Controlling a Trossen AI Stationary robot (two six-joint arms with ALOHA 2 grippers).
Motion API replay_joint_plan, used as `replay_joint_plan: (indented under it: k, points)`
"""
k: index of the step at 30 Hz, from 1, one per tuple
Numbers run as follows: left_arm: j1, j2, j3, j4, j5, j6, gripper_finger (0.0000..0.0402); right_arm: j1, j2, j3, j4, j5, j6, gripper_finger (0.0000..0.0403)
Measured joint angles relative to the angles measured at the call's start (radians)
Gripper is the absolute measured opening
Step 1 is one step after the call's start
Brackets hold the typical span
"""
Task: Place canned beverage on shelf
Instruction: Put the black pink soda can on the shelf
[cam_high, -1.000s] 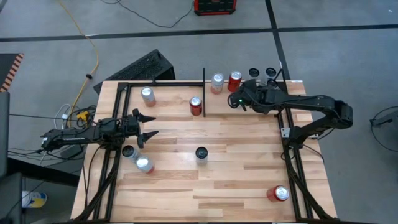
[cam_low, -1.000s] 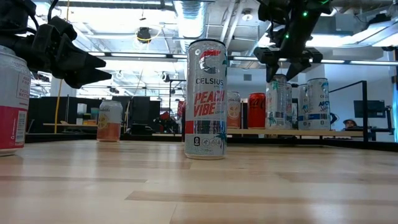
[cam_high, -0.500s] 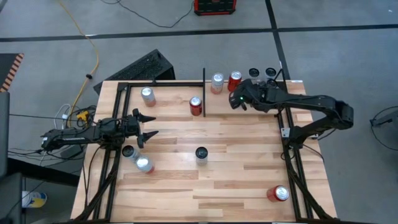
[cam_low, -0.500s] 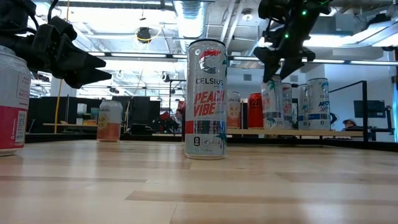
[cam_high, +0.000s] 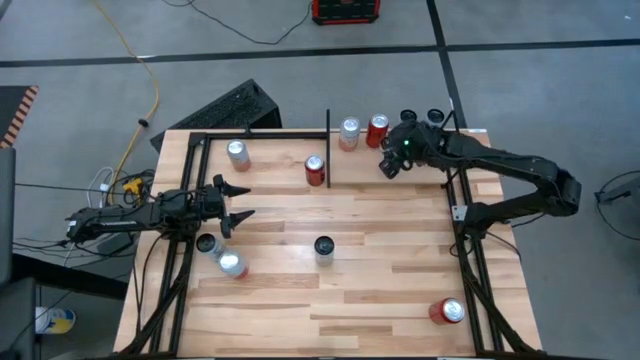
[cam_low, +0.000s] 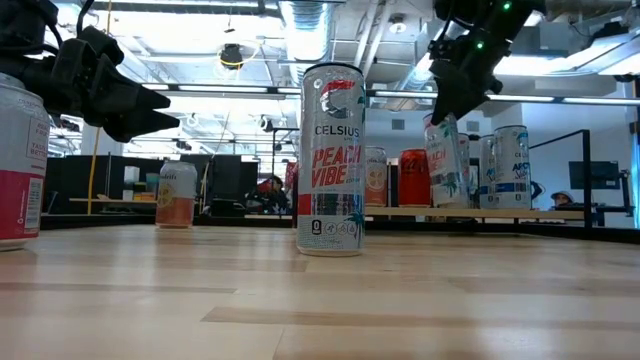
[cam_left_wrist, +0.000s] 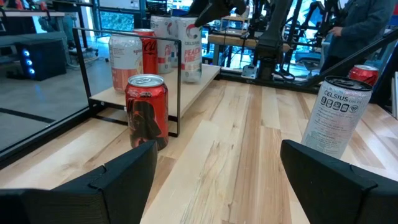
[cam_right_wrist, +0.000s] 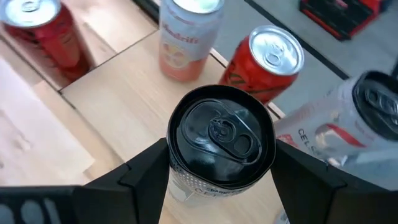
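Observation:
My right gripper (cam_low: 462, 95) (cam_right_wrist: 222, 171) is shut on a silver canned beverage with a black top (cam_right_wrist: 222, 134) (cam_low: 446, 162) over the shelf (cam_left_wrist: 198, 79), a light plank in black rails at the table's far right. In the high view the gripper (cam_high: 393, 160) covers the can. On the shelf stand a peach can (cam_high: 349, 133), a red can (cam_high: 377, 129) and two black-topped cans (cam_high: 423, 118). Near the table's left edge my left gripper (cam_high: 238, 202) (cam_left_wrist: 217, 180) waits open and level, with nothing between its fingers. My right gripper pinches the can's upper wall just under the rim (cam_right_wrist: 176, 158), one finger (cam_right_wrist: 146, 171) on each side. The fingers slant down from above. The can hangs tilted below them; whether its bottom edge (cam_low: 456, 203) touches the shelf plank I cannot tell.
A tall Celsius can (cam_high: 324, 245) (cam_low: 331, 160) stands mid-table. A red can (cam_high: 315, 170) stands by the black divider bar (cam_high: 328, 140). Other cans: one at the far left (cam_high: 237, 153), two beside the left arm (cam_high: 220, 255), a red one at the near right (cam_high: 447, 311).
My right gripper has shut on the top of the can, which stood upright between its open fingers. It has rolled at the wrist, risen a little and gone toward the table's right edge. The can has tipped from upright to tilted.

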Motion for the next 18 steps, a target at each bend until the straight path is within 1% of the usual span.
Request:
replay_joint_plan:
  k: [5,8,12,16,18]
  points:
    - [0.000,0.000,0.000,0.000,0.000,0.000,0.0327,-0.048,-0.007,0.000,0.047,-0.133,-0.084,0.0272]
    - [0.000,0.000,0.000,0.000,0.000,0.000,0.0327,-0.071,-0.007,-0.005,0.080,-0.187,-0.148,0.0272]
    - [0.000,0.000,0.000,0.000,0.000,0.000,0.0327,-0.090,-0.009,-0.072,0.189,-0.290,-0.243,0.0272]
    - [0.000,0.000,0.000,0.000,0.000,0.000,0.0327,-0.110,-0.012,-0.112,0.263,-0.387,-0.306,0.0272]
    - [0.000,0.000,0.000,0.000,0.000,0.000,0.0327,-0.114,-0.012,-0.125,0.293,-0.406,-0.322,0.0272]
